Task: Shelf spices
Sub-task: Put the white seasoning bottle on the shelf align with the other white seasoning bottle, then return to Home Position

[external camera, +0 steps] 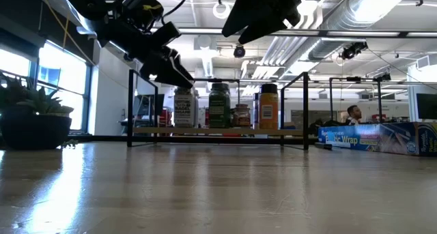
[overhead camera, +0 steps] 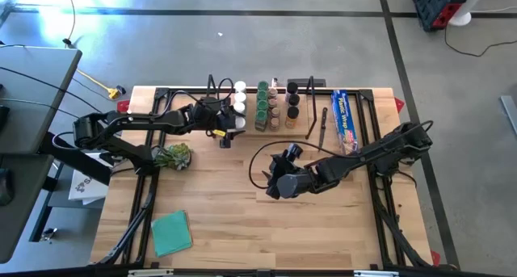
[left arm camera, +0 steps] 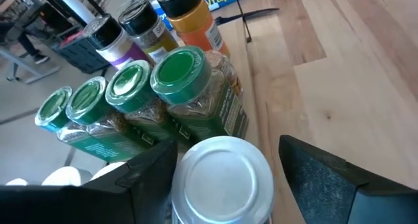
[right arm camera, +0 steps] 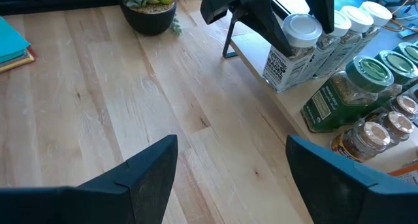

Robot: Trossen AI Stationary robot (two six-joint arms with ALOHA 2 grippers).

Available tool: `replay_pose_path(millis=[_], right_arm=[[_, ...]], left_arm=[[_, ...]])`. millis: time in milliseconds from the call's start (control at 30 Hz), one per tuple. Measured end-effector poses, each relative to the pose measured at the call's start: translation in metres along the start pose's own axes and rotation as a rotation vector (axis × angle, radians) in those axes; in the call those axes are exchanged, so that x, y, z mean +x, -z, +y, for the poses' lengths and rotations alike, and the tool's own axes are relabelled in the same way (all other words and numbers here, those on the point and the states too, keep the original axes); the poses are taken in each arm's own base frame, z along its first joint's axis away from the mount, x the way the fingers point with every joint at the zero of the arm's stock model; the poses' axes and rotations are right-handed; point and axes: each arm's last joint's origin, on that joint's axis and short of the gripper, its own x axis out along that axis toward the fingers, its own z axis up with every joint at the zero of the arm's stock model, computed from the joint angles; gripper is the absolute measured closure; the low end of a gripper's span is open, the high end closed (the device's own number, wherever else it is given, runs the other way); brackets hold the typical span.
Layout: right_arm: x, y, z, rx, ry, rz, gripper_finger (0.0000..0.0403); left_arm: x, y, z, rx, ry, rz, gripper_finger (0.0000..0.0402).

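The shelf (external camera: pixel 218 131) stands at the table's far edge with several spice jars upright on its board, in rows of white, green, brown and black lids (overhead camera: pixel 262 106). My left gripper (overhead camera: pixel 233 124) is open above the nearest white-lid jar (left arm camera: pixel 222 178), one finger on each side of its lid. That jar (right arm camera: pixel 292 51) rests on its base at the board's front edge. My right gripper (right arm camera: pixel 232 140) is open and hangs above the bare middle of the table (overhead camera: pixel 280 157), touching nothing. My left gripper comes at the white lid (left arm camera: pixel 196 185) from above and the near-left, slanting down. A narrow gap shows at one finger (left arm camera: pixel 313 178). I cannot tell whether the other finger (left arm camera: pixel 147 175) touches the lid.
A potted succulent (overhead camera: pixel 174 156) sits near the table's left side and a flat teal square (overhead camera: pixel 171 232) lies at the near left. A long blue wrap box (overhead camera: pixel 346 119) and a thin black utensil (overhead camera: pixel 323 125) lie right of the shelf. A person (external camera: pixel 353 114) sits in the room beyond.
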Motion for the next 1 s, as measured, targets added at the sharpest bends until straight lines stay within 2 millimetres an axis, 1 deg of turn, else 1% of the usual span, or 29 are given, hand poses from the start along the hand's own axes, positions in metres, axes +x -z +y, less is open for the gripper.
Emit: replay_pose_path(millis=[267,567,667,800,933,1000], right_arm=[[0.0,0.0,0.0,0.0,0.0,0.0,0.0123],[0.0,0.0,0.0,0.0,0.0,0.0,0.0123],[0.0,0.0,0.0,0.0,0.0,0.0,0.0123],[0.0,0.0,0.0,-0.001,0.0,0.001,0.0123],[0.0,0.001,0.0,-0.005,0.002,0.005,0.0123],[0.0,0.002,0.0,-0.013,0.004,0.012,0.0123]], left_arm=[[0.0,0.001,0.002,0.075,-0.05,0.032,0.0135],[0.0,0.0,0.002,0.126,-0.056,0.026,0.0135],[-0.003,-0.003,0.003,0.132,-0.081,0.019,0.0135],[-0.017,-0.014,0.004,0.139,-0.111,-0.035,0.0135],[-0.039,-0.029,0.002,0.138,-0.151,-0.095,0.0135],[-0.051,-0.034,-0.002,0.1,-0.152,-0.109,0.0135]])
